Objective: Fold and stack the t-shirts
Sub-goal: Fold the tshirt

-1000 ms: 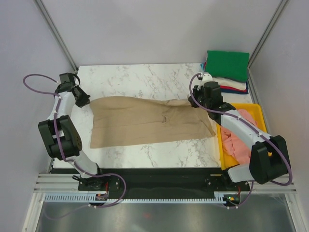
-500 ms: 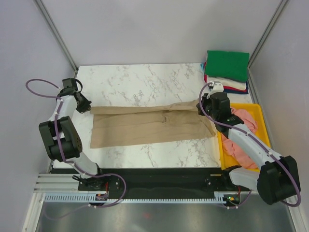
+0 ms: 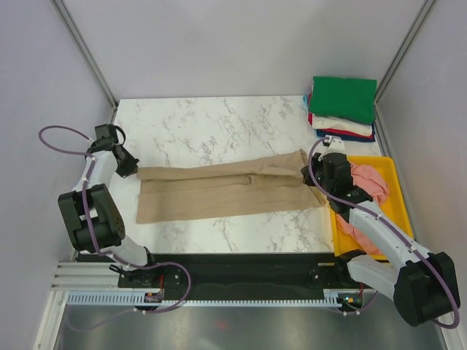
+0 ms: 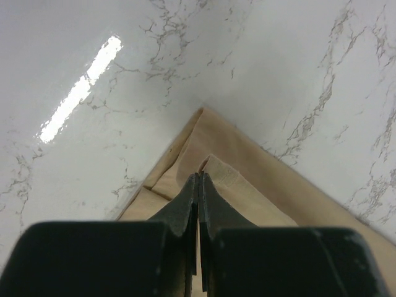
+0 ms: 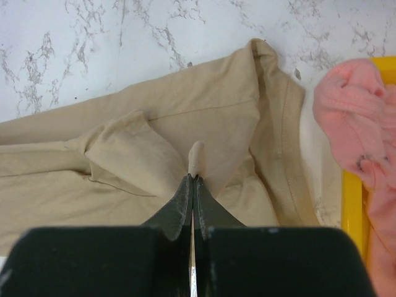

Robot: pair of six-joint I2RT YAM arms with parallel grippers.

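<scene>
Here we see the tan t-shirt [image 3: 226,191] lying folded lengthwise across the marble bench [image 3: 219,124]. Its left end is pinched between the pressed-together fingers of the left tool [image 4: 198,176], and a small tuck near its collar end is pinched by the right tool [image 5: 193,178]. We note a pink t-shirt [image 3: 368,186] crumpled in the yellow tray [image 3: 387,162] beside that end, and folded t-shirts [image 3: 343,98], green uppermost, stacked at the far right corner.
</scene>
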